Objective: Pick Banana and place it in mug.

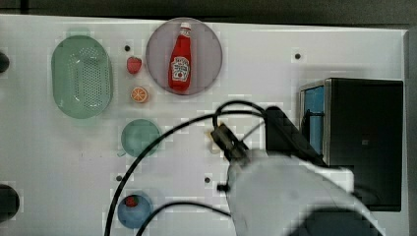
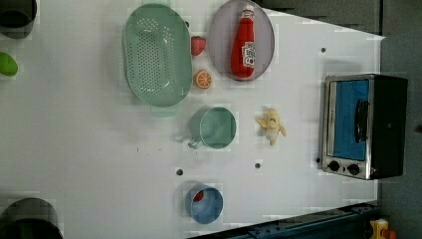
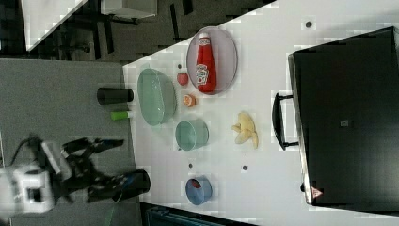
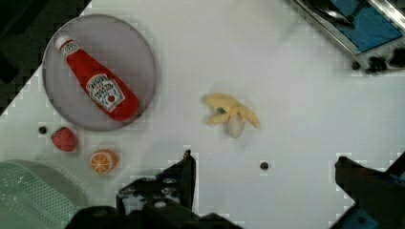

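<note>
The banana, pale yellow with cream parts, lies on the white table between the mug and the toaster oven. It also appears as the banana in the left view and the banana in the right view. The teal mug, also the mug and the mug, stands upright with nothing in it. My gripper hangs open above the table with nothing between its fingers, and the banana lies just ahead of them. In the top view the gripper covers most of the banana.
A toaster oven stands at the top view's right. A ketchup bottle lies on a grey plate. A strawberry, an orange slice, a pale-green colander and a blue bowl stand around the mug.
</note>
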